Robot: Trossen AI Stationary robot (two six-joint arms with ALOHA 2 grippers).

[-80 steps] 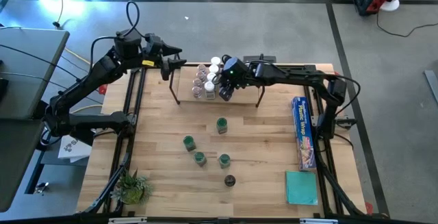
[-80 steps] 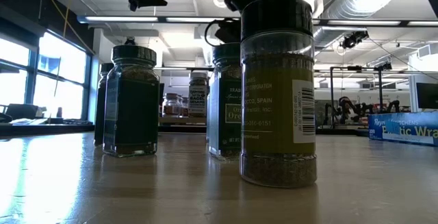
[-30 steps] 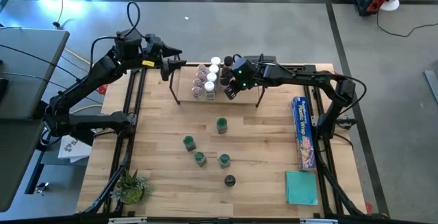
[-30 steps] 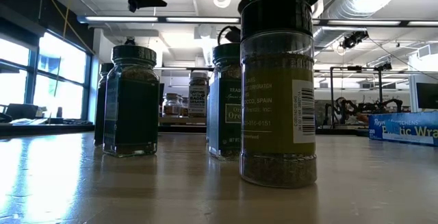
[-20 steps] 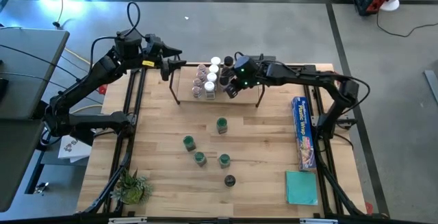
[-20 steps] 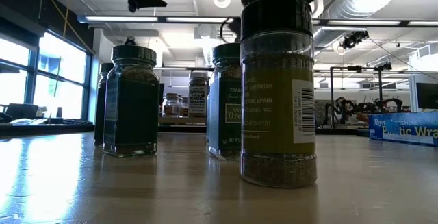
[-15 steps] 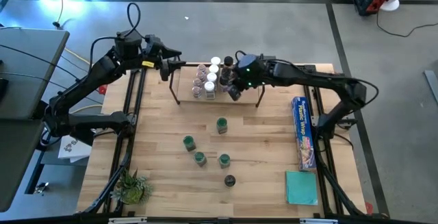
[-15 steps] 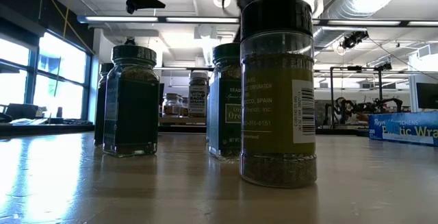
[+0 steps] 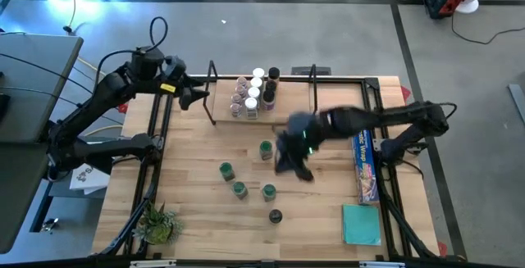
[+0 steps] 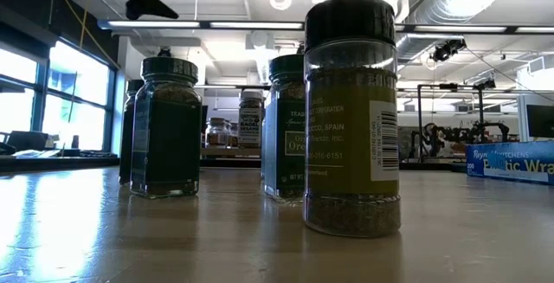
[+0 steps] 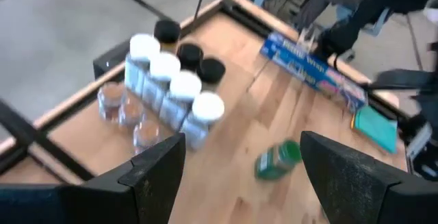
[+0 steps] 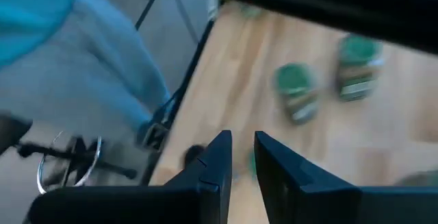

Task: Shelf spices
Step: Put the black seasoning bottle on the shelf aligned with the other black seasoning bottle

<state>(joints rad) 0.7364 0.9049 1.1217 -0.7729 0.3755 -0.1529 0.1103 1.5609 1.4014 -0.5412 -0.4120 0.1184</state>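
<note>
Now | right gripper (image 9: 294, 163) (jaws nearly shut) | beside green-topped jar (image 9: 266, 149)

You have open worktop (image 9: 189, 141) left of the loose spices (image 9: 246, 182); the foil box (image 9: 363, 160) blocks the right edge.

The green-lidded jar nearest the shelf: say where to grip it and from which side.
Grip the green-lidded jar across its square body just under the lid, coming straight down from above. It stands upright and apart from the other jars, so fingers fit on both sides. The right gripper is beside it.
</note>
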